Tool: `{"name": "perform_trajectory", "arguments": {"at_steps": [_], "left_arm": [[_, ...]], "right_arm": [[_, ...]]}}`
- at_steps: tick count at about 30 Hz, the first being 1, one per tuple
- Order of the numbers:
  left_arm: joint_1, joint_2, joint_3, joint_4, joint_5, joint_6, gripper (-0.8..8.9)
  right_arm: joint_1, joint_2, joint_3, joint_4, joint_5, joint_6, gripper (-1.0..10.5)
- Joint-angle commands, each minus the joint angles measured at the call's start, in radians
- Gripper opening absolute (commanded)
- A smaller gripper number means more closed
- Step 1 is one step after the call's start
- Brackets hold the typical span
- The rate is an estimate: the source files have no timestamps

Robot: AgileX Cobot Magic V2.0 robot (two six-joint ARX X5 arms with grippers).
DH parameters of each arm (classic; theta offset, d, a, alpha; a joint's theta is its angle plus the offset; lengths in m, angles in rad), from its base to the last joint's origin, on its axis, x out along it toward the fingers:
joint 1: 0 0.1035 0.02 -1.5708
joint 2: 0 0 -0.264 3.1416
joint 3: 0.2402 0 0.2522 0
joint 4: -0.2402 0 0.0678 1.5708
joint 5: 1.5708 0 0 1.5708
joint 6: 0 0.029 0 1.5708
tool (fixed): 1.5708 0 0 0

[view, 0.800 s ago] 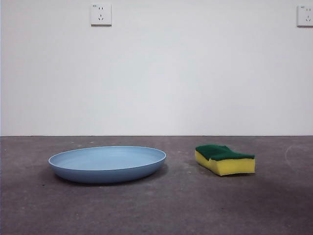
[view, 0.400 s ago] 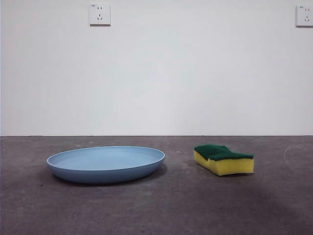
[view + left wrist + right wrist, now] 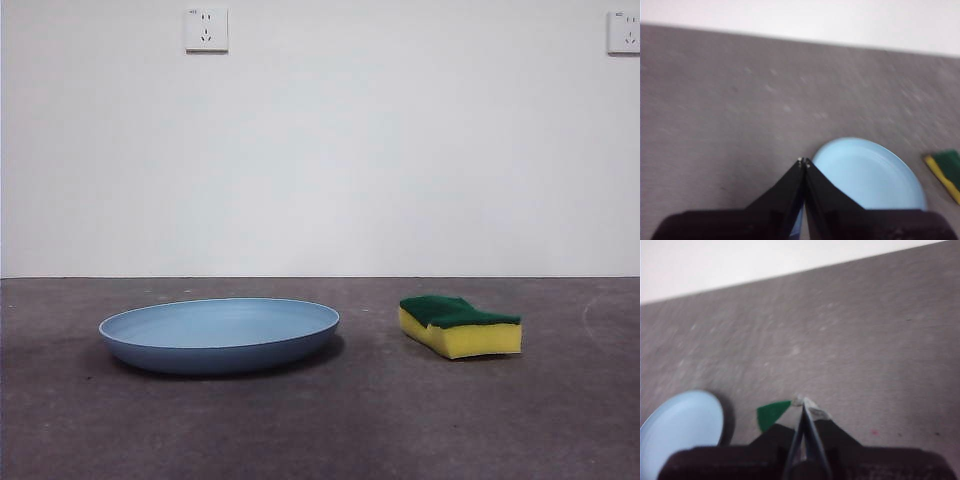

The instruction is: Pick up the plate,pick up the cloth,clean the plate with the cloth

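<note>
The light-blue plate lies flat on the dark table, left of centre in the front view. The cloth, a yellow sponge with a green top, lies to its right, apart from it. Neither gripper shows in the front view. In the left wrist view my left gripper is shut and empty, high above the plate's near edge; the sponge shows at the side. In the right wrist view my right gripper is shut and empty, above the sponge, of which only a green corner shows; the plate lies beside it.
A white wall stands behind the table, with two sockets high on it. The grey table top stretches wide in front of and around the two things.
None of the things has moved; the front picture only shook slightly.
</note>
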Motion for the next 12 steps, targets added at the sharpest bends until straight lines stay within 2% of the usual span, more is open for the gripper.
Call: {"name": "perform_trajectory", "arguments": {"at_steps": [1,5,6,8,10,12], "left_arm": [[0.003,0.119,0.091,-0.044,0.065,0.049,-0.04],[0.002,0.242,0.175,-0.06,0.117,0.054,0.11],[0.002,0.269,0.19,-0.058,0.142,0.059,0.51],[0.001,0.311,0.202,-0.031,0.181,0.064,2.27],[0.0,0.344,0.202,0.006,0.201,0.057,4.09],[-0.003,0.381,0.202,0.024,0.199,0.035,4.28]], "right_arm": [[-0.002,0.095,0.09,-0.048,-0.047,-0.085,0.0],[-0.002,0.195,0.156,-0.088,-0.111,-0.114,0.1],[-0.001,0.214,0.163,-0.089,-0.131,-0.123,0.3],[-0.001,0.241,0.167,-0.089,-0.15,-0.128,1.4],[-0.001,0.267,0.168,-0.089,-0.156,-0.127,3.2],[-0.001,0.289,0.168,-0.092,-0.155,-0.127,5.1]]}}
